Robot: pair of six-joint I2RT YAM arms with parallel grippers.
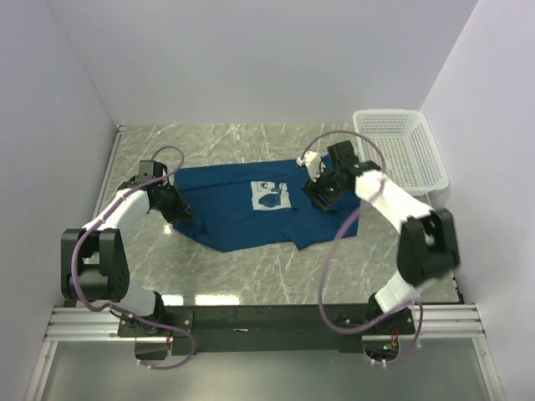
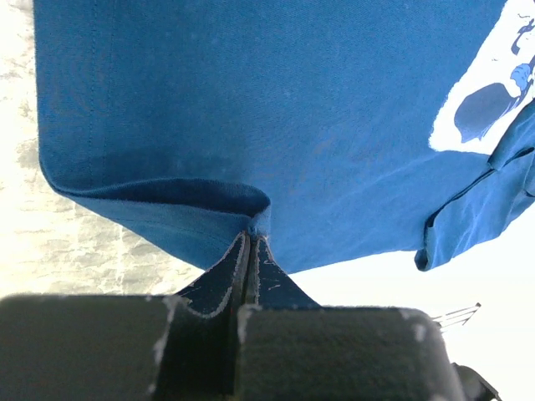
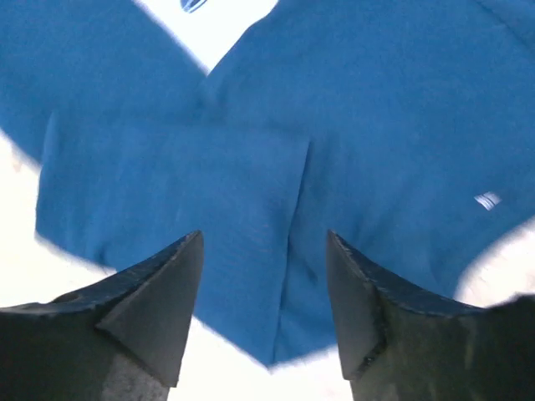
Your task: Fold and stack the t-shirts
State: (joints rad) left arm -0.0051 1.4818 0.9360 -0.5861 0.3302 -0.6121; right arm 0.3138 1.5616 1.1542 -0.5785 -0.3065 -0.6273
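In the left wrist view, the left gripper (image 2: 251, 244) is clamped on the t-shirt (image 2: 251, 100). Its two fingers are pressed together with a pinch of dark blue cloth between the tips, taken at a folded edge of the garment. The cloth fans away from the tips, ahead of them and to both sides. The white print (image 2: 489, 100) sits far ahead and to the right of that pinch. Pale marbled table (image 2: 50, 242) shows just left of the fingers, past the shirt's edge.

The right gripper (image 3: 263, 242) stands wide, its two dark fingers well apart with nothing gripped between them. It hangs over the shirt, and blue cloth fills the space ahead of the tips and under the gap. The straight edge of a folded-over flap runs away from the gap, just ahead of it. I cannot tell whether the tips touch the cloth, because this view is blurred.

In the top view the shirt lies spread and rumpled on the table between my two grippers. The left one is at its left end and the right one is over its right part, with the print just left of the right gripper. A white mesh basket (image 1: 401, 150) stands beyond and to the right of the right gripper, apart from the shirt.
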